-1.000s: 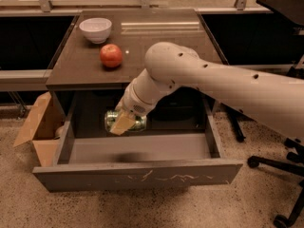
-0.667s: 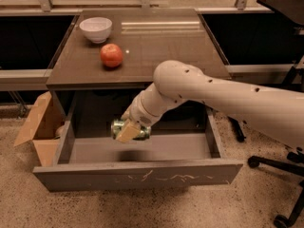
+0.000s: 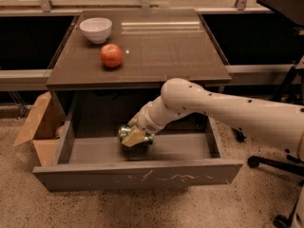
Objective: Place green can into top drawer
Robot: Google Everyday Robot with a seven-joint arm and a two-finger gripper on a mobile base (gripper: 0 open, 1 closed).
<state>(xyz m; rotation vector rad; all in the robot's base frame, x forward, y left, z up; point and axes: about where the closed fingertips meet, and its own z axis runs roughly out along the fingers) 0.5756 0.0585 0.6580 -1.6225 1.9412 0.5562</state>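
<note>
Apple (image 3: pixel 111 55) and white bowl (image 3: pixel 96 29) sit on the tabletop (image 3: pixel 166 51), well apart from the gripper (image 3: pixel 135 136), which is letting go of the green can (image 3: pixel 125 131) low inside the open top drawer (image 3: pixel 137 175); bare floor either side, cardboard box (image 3: pixel 37 127) outside its left wall

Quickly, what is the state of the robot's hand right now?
The hand: opening, letting go of the green can, low inside the open top drawer.

Claw (image 3: pixel 135 137) releases green can (image 3: pixel 125 131) inside top drawer (image 3: pixel 85 177).
</note>
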